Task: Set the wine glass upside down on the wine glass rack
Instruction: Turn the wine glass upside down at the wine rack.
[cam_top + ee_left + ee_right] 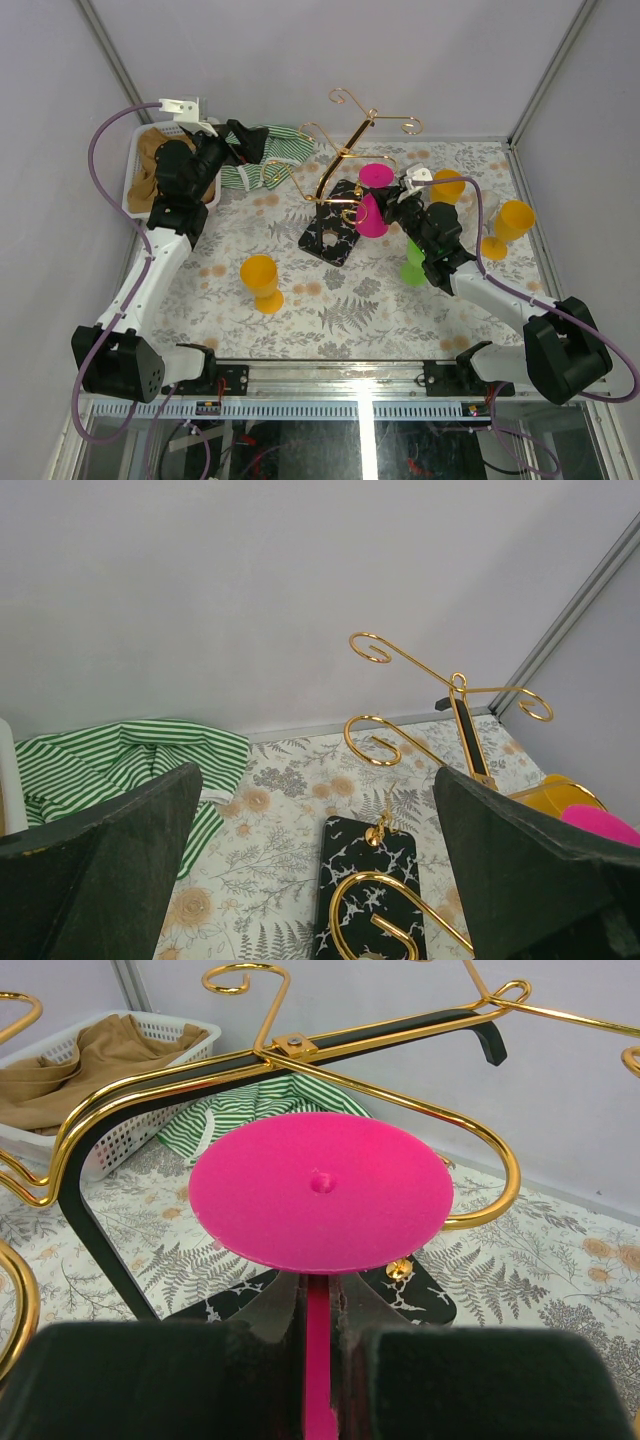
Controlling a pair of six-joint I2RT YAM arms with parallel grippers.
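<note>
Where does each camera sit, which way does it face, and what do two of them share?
Top external: above and behind the arm bases, looking down on the table; both arms show.
Left wrist: on the left arm, facing the wine glass rack; open left tool frames it.
Right wrist: on the right arm, facing the rack; right tool, shut on the pink wine glass, at bottom.
Shared: both wrists see the rack and striped cloth.
</note>
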